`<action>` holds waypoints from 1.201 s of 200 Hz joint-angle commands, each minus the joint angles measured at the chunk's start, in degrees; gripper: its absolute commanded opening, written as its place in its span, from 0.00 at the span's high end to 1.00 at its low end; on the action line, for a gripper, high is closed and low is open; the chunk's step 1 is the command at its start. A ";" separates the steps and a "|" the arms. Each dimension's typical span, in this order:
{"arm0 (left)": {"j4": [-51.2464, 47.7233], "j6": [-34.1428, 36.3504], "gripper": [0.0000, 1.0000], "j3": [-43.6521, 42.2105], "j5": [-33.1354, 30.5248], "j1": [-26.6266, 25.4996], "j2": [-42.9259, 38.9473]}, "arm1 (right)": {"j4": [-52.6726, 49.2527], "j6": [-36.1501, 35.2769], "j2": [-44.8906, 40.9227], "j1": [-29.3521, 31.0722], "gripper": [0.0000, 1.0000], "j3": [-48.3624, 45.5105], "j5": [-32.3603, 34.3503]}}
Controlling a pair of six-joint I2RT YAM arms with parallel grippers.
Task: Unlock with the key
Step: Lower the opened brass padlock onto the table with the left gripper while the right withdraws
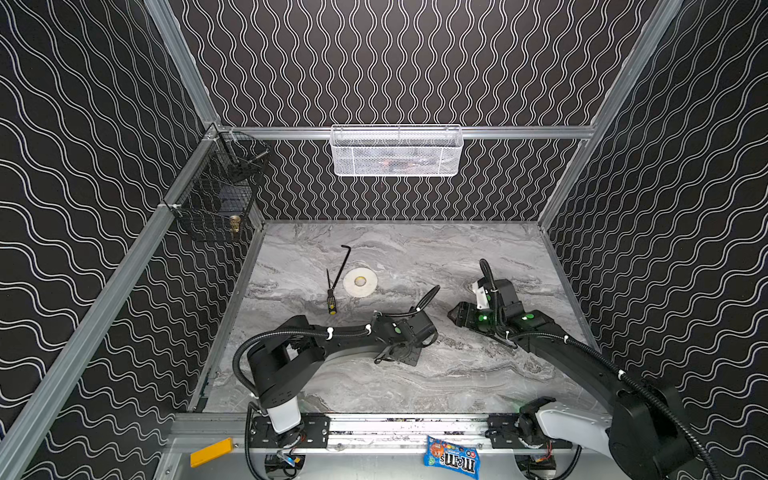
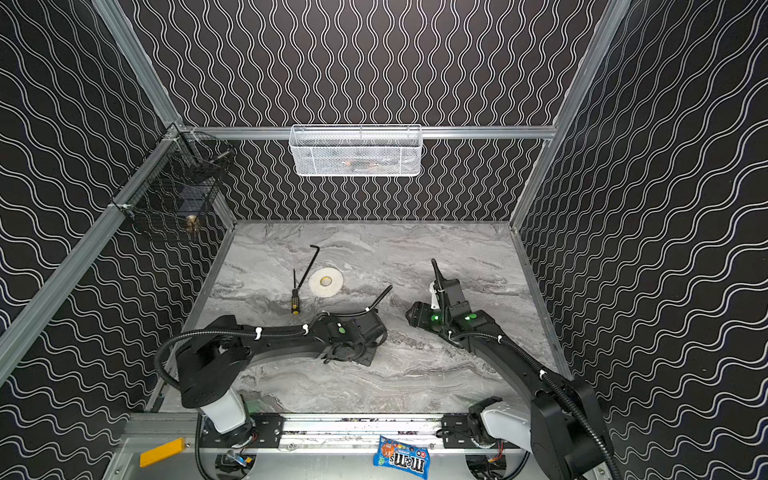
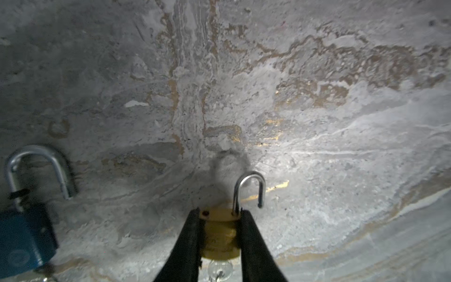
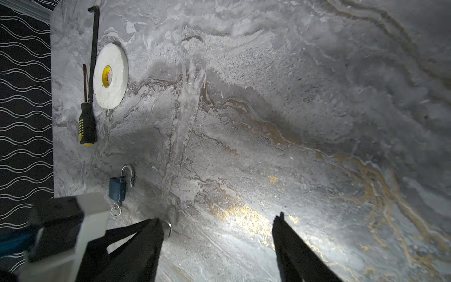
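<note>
Squeezing the gold lock [image 3: 220,235], the left claw [image 3: 220,213] holds it tight; its silver loop [image 3: 250,174] is open. The right claw [image 4: 218,217] is spread apart.

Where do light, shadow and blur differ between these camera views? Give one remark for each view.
Left wrist view: a bright pool on the table beside the brass padlock, soft shadow beyond it; the blue padlock sits dim and blurred. Right wrist view: glare by the right gripper, dark corners. Both top views: even, sharp light.
</note>
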 commanded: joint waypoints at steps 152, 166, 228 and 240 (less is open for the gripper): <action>0.15 -0.91 0.61 -1.38 -2.66 -0.05 3.37 | 2.85 0.28 1.14 -1.45 0.27 0.48 -2.98; 0.70 -0.96 0.60 -1.85 -2.59 -0.05 3.29 | 2.67 0.23 1.22 -1.44 0.27 0.67 -3.09; 1.53 -0.50 0.46 -2.08 -2.01 -0.05 4.00 | 3.10 0.38 0.99 -1.41 0.28 0.46 -3.27; 1.58 -0.47 0.43 -2.00 -1.55 -0.05 4.14 | 3.26 0.44 0.88 -1.41 0.27 0.41 -3.26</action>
